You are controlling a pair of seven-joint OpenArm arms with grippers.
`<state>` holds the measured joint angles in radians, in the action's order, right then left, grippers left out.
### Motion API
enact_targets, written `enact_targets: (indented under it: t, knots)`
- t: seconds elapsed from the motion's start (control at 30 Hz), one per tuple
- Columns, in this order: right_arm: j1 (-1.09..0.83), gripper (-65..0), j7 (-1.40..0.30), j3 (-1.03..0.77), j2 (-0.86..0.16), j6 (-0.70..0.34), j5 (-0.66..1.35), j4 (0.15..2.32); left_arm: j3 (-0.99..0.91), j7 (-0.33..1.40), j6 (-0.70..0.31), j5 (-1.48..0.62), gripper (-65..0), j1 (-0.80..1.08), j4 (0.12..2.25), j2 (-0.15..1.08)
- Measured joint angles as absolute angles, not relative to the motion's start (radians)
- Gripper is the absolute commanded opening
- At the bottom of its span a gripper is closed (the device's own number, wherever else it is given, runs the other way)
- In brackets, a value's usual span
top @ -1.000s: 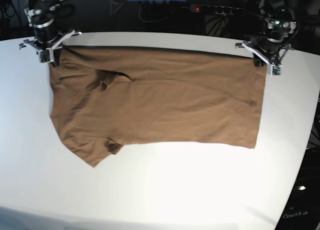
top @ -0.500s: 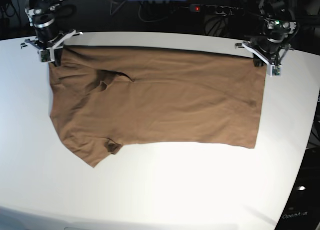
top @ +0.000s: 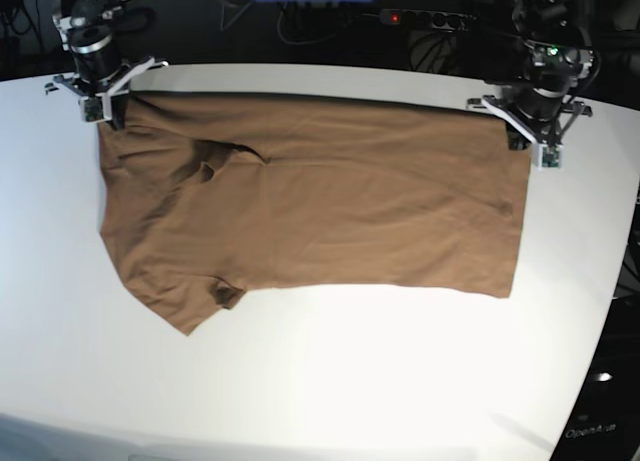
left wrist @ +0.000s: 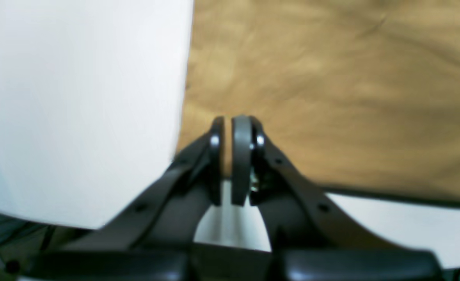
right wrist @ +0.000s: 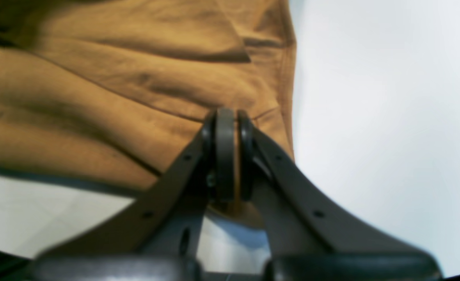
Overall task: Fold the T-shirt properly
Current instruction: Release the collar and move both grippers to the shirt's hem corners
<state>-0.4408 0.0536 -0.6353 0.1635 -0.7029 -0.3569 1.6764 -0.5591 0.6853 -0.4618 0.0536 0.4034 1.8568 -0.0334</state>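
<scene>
both wrist views were blurred and cropped the plain tan-brown cotton t-shirt (top: 310, 201), so only its corners showed there. the left pincer (left wrist: 233, 156) was clamped on the cloth's far corner by the hem; the right pincer (right wrist: 230, 152) was clamped on the far corner by the sleeve. the shirt lay spread across the white surface (top: 330, 381), its far edge near the surface's rim, with bare room in front.
</scene>
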Motion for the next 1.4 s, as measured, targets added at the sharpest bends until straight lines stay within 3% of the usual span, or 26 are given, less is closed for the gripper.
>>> enact_targets:
  t: [0.27, 0.43, 0.57, 0.87, 1.2, 1.4]
  knots:
    - [-0.366, -64.4, 0.022, -0.635, 0.166, -0.706, -0.397, 1.7, -0.573, 0.704, -0.464, 0.071, -61.5, 0.353, 1.919, -0.033]
    - [-0.183, -64.4, -0.075, -0.632, 0.164, -0.708, -0.527, 1.701, -0.643, 0.915, -0.45, 0.089, -61.5, 0.211, 1.921, 0.031]
    - [-0.082, -64.3, -0.144, -0.635, 0.163, -0.707, -0.611, 1.703, -0.641, 0.958, -0.456, 0.071, -61.5, 0.134, 1.915, 0.075]
    - [0.178, -63.3, -0.157, -0.638, 0.15, -0.703, -0.818, 1.504, -0.521, 0.965, -0.456, 0.139, -61.4, -0.028, 1.683, 0.126]
    - [0.412, -37.6, -0.263, -0.635, 0.126, -0.703, -0.911, 1.341, -0.494, 0.912, -0.455, 0.3, -61.3, -0.217, 1.451, 0.133]
    - [0.461, -31.2, -0.325, -0.642, 0.11, -0.703, -0.92, 1.284, -0.495, 0.791, -0.452, 0.345, -60.8, -0.228, 1.427, 0.133]
